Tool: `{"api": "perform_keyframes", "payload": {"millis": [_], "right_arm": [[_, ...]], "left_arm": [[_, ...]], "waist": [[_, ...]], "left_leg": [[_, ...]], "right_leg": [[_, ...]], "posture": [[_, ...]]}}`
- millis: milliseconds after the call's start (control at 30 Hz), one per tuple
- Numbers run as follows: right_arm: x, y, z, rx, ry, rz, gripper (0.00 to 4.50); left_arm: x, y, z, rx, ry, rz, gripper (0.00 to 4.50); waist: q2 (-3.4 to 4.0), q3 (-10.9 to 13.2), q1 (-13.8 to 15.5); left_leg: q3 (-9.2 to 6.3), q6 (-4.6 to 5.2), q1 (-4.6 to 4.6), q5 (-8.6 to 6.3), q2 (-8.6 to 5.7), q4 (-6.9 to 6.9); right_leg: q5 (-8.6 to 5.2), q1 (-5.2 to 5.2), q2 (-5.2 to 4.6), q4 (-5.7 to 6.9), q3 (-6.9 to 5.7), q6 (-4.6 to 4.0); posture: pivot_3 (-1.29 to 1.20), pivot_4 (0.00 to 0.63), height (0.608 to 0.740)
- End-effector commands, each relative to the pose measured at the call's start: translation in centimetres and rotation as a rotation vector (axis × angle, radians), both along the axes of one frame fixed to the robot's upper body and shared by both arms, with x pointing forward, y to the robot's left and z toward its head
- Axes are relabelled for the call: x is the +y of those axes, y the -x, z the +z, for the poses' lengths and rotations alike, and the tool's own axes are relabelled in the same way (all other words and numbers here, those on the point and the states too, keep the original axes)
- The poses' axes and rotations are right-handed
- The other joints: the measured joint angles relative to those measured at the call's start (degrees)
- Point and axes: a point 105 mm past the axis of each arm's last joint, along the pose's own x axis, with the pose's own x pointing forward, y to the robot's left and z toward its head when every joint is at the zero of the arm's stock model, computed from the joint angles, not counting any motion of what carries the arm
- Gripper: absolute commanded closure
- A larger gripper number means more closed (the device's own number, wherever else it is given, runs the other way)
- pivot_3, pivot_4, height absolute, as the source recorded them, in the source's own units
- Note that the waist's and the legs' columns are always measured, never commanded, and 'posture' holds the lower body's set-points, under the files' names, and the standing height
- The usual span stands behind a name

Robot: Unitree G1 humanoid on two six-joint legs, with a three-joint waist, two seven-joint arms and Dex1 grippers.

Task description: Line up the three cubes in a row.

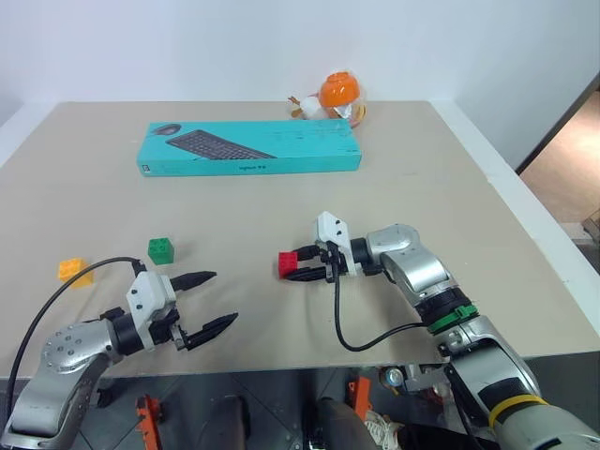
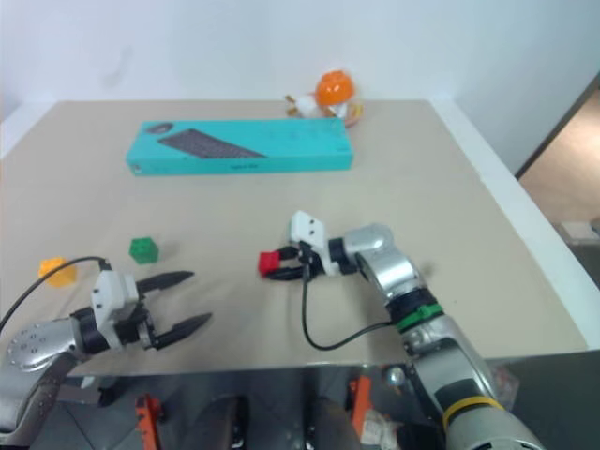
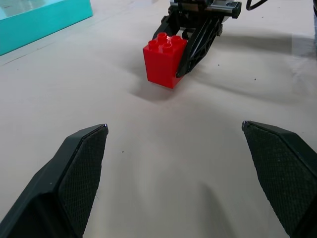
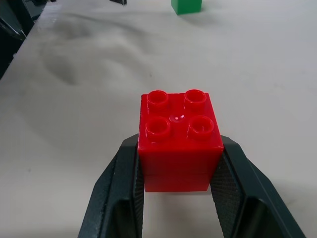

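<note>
My right gripper [image 1: 298,266] points left near the table's middle, shut on the red cube [image 1: 288,263], studs up, held just above the table [image 4: 179,139]. The green cube [image 1: 160,249] rests to its left. Further left, near the table's left edge, lies the yellow-orange cube [image 1: 74,271]. My left gripper [image 1: 217,300] hangs open at the front left, below the green cube, with nothing between its fingers [image 3: 81,173]. In the left wrist view the red cube [image 3: 163,58] and the right gripper's fingers lie straight ahead.
A long teal keyboard box [image 1: 250,147] lies across the back of the table. A round orange toy [image 1: 337,97] stands behind its right end. The table's front edge runs just under my left gripper. A black cable [image 1: 352,333] loops below my right wrist.
</note>
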Motion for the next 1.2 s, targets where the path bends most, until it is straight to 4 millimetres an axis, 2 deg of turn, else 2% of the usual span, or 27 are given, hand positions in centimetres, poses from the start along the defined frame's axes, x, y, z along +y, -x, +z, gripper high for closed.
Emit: {"api": "perform_keyframes", "payload": {"millis": [33,233,300,367,400,433,500,533,700,800,967,1100,1200], "right_arm": [[0.1,-0.5,1.5,-0.046,-0.023,0.016,3.26],[-0.2,-0.7,1.0,-0.035,-0.018,0.011,3.26],[-0.2,-0.8,1.1,-0.031,-0.026,0.004,2.21],[-0.1,-0.7,1.2,-0.026,-0.037,-0.001,1.52],[-0.1,-0.5,1.3,-0.016,-0.041,0.003,1.34],[-0.1,-0.4,1.5,-0.017,-0.049,0.004,0.81],[-0.1,-0.1,2.0,-0.021,-0.062,0.008,0.11],[-0.1,0.0,2.4,-0.031,-0.069,0.010,0.01],[0.0,1.1,5.6,-0.078,-0.153,-0.002,0.01],[0.3,2.0,6.9,-0.102,-0.186,0.005,0.01],[1.2,3.3,7.5,-0.107,-0.195,0.054,0.01],[1.8,3.7,7.6,-0.108,-0.203,0.075,0.01],[2.1,3.5,7.7,-0.122,-0.198,0.079,0.01]], "left_arm": [[-0.4,0.3,1.2,-0.061,-0.003,-0.001,0.00],[-0.8,0.1,1.3,-0.061,0.002,-0.005,0.00],[-0.9,0.1,1.3,-0.061,0.004,-0.002,0.00],[-0.8,0.0,1.2,-0.058,0.004,0.006,0.00],[-0.7,-0.1,1.2,-0.057,0.004,0.012,0.00],[-0.6,-0.2,1.3,-0.057,0.007,0.025,0.00],[-0.2,-0.4,1.4,-0.066,0.016,0.061,0.00],[0.1,-0.6,1.6,-0.075,0.023,0.093,0.00],[2.8,-0.6,3.0,-0.178,0.051,0.351,0.00],[4.8,-0.3,3.7,-0.254,0.077,0.590,0.00],[6.2,0.3,3.4,-0.299,0.088,0.865,0.00],[6.7,-0.6,2.4,-0.238,0.187,1.008,0.00],[6.5,-1.7,1.7,-0.154,0.275,1.048,0.00]], "waist": [[0.00,0.00,0.00],[0.00,0.00,0.00],[0.00,0.00,0.00],[0.00,0.00,0.00],[0.00,0.00,0.00],[0.00,0.00,0.00],[0.00,0.00,0.00],[0.00,0.00,0.00],[0.00,0.00,-0.02],[-0.01,-0.01,-0.06],[-0.05,-0.03,0.01],[-0.05,-0.03,0.01],[-0.08,-0.04,0.00]], "left_leg": [[0.03,0.00,0.00,0.00,0.01,0.00],[0.13,0.00,0.03,0.00,0.02,0.00],[0.17,0.00,0.04,0.00,0.03,0.00],[0.23,0.00,0.05,0.00,0.04,0.00],[0.24,0.00,0.06,0.00,0.05,0.00],[0.25,0.00,0.06,0.00,0.05,0.00],[0.29,0.00,0.07,0.00,0.05,0.00],[0.30,0.00,0.07,0.00,0.06,0.00],[0.34,0.00,0.05,0.00,0.11,0.00],[0.34,-0.01,0.11,-0.01,0.14,-0.02],[0.39,-0.01,0.20,-0.01,0.14,0.00],[0.41,0.05,0.23,0.03,0.13,0.08],[0.41,0.10,0.26,0.06,0.11,0.12]], "right_leg": [[0.00,-0.01,0.00,0.00,0.01,0.00],[0.02,-0.02,0.00,0.03,0.06,0.00],[0.03,-0.04,0.01,0.04,0.09,0.00],[0.05,-0.06,0.02,0.07,0.15,0.00],[0.05,-0.06,0.01,0.07,0.15,0.00],[0.05,-0.06,0.01,0.08,0.17,0.00],[0.05,-0.08,0.01,0.10,0.21,0.01],[0.05,-0.09,0.01,0.11,0.22,0.01],[0.05,-0.15,0.02,0.16,0.29,0.02],[0.05,-0.15,0.03,0.16,0.42,0.02],[0.12,-0.11,0.04,0.17,0.65,0.00],[0.17,-0.10,0.09,0.17,0.67,-0.19],[0.26,-0.09,0.11,0.17,0.66,-0.18]], "posture": [[0.00,0.150,0.740],[0.00,0.150,0.740],[0.00,0.150,0.740],[0.00,0.150,0.740],[0.00,0.150,0.740],[0.00,0.150,0.740],[0.00,0.150,0.740],[0.00,0.150,0.740],[0.00,0.150,0.740],[0.00,0.150,0.740],[0.00,0.150,0.740],[0.00,0.150,0.740],[0.00,0.150,0.740]]}}
